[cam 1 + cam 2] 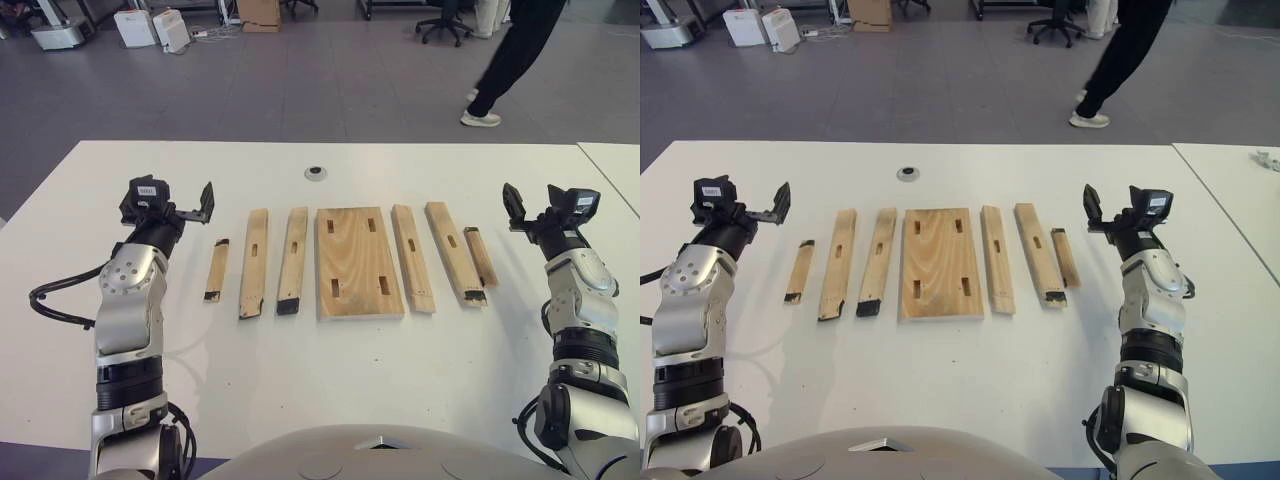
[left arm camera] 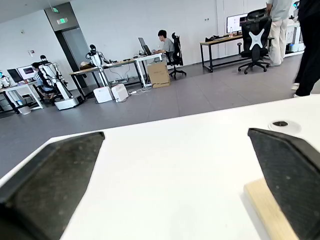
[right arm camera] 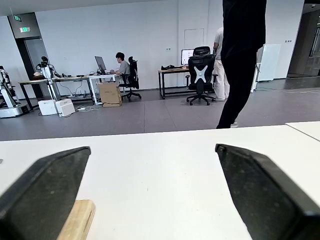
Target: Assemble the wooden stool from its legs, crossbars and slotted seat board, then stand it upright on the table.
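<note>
At 4 o'clock from the wide-open, empty left gripper (image 1: 170, 206) lies the left crossbar (image 1: 217, 270), long axis 12-to-6; the right gripper (image 1: 546, 212), equally splayed and empty, has the right crossbar (image 1: 481, 257) at 8 o'clock.

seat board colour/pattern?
The seat board is pale natural wood grain with four dark rectangular slots; left eye view shows it best.

The white counter (image 1: 400, 390) bears the slotted seat board (image 1: 358, 262) flat at its middle. Two long slats (image 1: 254, 262) lie left of it and two more slats (image 1: 412, 258) right. A short crossbar (image 1: 217, 270) lies outside each pair, and a small dark disc (image 1: 317, 173), perhaps a cable grommet, sits farther back.
</note>
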Action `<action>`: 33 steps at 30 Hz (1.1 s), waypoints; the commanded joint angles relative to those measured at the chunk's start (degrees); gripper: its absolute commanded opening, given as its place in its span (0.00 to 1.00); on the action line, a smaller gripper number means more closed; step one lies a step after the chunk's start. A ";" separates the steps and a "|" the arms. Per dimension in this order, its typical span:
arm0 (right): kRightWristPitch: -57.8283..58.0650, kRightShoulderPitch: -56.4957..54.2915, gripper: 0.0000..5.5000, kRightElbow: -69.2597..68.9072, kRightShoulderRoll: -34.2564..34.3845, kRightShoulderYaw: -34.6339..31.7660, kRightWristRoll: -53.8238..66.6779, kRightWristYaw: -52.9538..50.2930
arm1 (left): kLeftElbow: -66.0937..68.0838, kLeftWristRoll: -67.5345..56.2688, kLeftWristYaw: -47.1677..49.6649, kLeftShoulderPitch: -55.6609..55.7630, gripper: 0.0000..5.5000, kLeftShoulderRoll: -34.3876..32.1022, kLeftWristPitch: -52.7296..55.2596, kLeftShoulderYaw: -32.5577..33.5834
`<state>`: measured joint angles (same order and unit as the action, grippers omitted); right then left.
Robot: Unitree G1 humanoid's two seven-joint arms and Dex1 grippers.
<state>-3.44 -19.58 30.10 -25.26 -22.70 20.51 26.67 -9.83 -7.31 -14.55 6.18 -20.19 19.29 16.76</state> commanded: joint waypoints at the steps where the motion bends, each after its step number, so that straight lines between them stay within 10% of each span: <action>1: 0.03 1.35 0.85 -1.70 0.13 0.43 -0.40 -0.41 | -0.84 -0.78 -1.50 -3.24 0.96 -0.13 -1.09 -0.91; 13: -0.05 2.10 0.85 -1.58 0.34 1.13 -1.01 -0.98 | -1.47 -0.20 -1.13 -12.37 0.96 2.04 0.35 -4.20; 33: 0.98 1.92 0.85 -1.49 -0.30 2.31 -1.95 -0.98 | 4.36 -0.77 -1.51 -18.65 0.41 1.98 5.87 -7.67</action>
<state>-3.05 -17.50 28.55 -25.21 -20.42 18.76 25.69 -7.01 -8.03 -15.92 -10.53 -18.48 21.50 9.12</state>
